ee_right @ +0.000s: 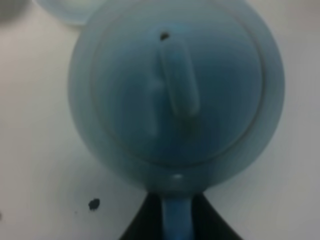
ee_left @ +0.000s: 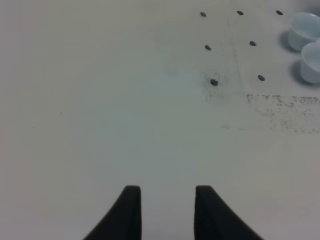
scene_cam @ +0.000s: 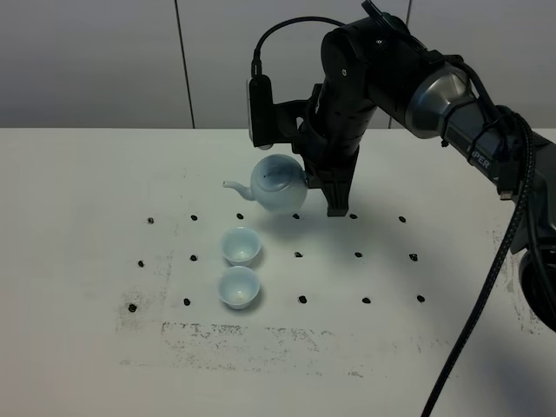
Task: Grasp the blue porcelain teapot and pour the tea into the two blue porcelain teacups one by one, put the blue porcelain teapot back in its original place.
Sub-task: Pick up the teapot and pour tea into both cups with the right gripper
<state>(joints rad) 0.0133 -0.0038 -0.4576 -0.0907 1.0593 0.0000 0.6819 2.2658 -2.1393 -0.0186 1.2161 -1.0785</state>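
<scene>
The right tool (ee_right: 176, 212) is clamped on the loop handle (ee_right: 176, 224) of the pale blue round porcelain teapot (scene_cam: 276, 185). The teapot seems to hang just above the white worktop (scene_cam: 87, 217), farther away than two small pale blue porcelain cups, the far cup (scene_cam: 241, 246) and the near cup (scene_cam: 238, 287). It is smooth, slippery and easy to break, and maybe heavy with tea, so the handle needs a tight hold. The left tool (ee_left: 165, 200) has its jaws apart and holds nothing.

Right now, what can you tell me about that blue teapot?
The blue porcelain teapot is a round, pale sky-blue pot, glossy like glazed porcelain. Its lid carries an elongated knob and a small hole. The curved spout points left in the high view. The right gripper is shut on its loop handle, holding it roughly upright, seemingly just above the table, beyond the farther teacup.
</scene>
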